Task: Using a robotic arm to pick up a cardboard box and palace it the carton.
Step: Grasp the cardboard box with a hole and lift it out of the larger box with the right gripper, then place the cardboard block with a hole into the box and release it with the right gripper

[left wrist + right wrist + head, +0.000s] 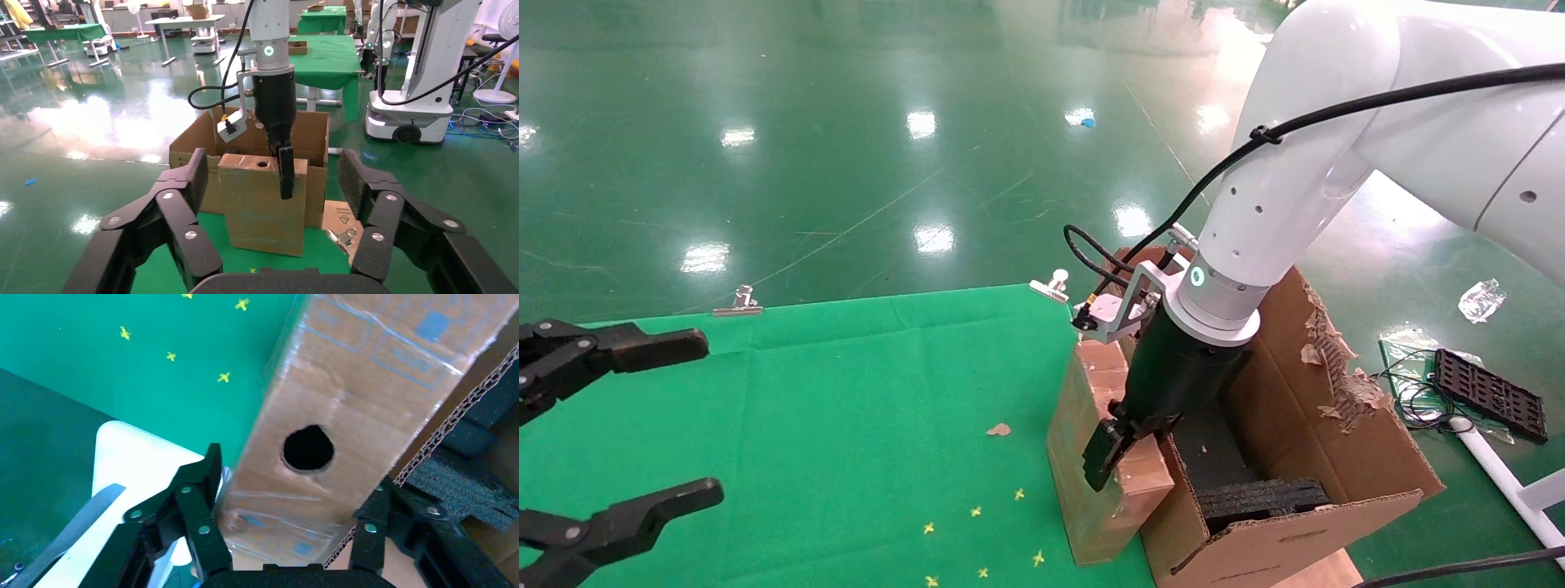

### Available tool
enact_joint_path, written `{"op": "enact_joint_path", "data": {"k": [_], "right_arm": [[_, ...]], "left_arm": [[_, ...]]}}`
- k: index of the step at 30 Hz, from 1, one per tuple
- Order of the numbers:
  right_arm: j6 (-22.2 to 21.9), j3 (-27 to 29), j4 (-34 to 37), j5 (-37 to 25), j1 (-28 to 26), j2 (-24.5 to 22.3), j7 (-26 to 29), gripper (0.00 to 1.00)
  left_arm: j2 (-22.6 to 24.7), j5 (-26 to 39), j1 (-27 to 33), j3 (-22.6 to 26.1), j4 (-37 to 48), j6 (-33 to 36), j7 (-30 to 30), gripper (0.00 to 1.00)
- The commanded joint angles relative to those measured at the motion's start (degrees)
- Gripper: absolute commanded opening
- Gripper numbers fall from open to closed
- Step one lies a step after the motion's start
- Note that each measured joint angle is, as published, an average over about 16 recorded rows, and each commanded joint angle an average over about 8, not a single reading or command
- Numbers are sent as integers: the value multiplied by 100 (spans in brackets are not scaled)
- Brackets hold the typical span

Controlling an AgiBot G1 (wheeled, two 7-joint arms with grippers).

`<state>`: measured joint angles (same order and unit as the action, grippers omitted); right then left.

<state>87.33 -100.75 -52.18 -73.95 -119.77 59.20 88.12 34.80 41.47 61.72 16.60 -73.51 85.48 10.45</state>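
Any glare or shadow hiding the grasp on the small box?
Head view: ceiling lights glare on the floor, not on the cardboard box. Right wrist view: tape sheen on the box, round hole clear, right hand straddling it. Left wrist view: the left hand doesn't block the box.

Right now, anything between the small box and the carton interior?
Only the carton's own near wall. The cardboard box stands upright on the table against it, outside, with the right gripper closing on it. It must be lifted over that wall; black foam inserts lie inside.
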Motion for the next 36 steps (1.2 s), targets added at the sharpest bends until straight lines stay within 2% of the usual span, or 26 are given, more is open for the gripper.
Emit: {"op": "enact_joint_path", "data": {"k": [1, 11, 18, 23, 29, 36], "right_arm": [[0, 1, 16, 13, 8, -7, -8, 0], [-36, 132, 84, 190, -79, -195, -317, 0], [-448, 731, 59, 614, -615, -848, -1253, 0], [-688, 1104, 158, 700, -1156, -1336, -1861, 0], [-638, 1193, 491, 407, -1710, -1699, -2209, 0], [-429, 996, 815, -177, -2068, -2113, -2242, 0]], "left_arm": [[0, -1, 0, 1, 0, 0, 0, 0], [-2, -3, 1, 4, 0, -2, -2, 0], [-3, -5, 2, 7, 0, -3, -4, 0], [-4, -6, 2, 9, 0, -4, -4, 0], [-4, -7, 2, 11, 0, -5, -5, 0], [-6, -9, 3, 13, 0, -6, -7, 0]]}}
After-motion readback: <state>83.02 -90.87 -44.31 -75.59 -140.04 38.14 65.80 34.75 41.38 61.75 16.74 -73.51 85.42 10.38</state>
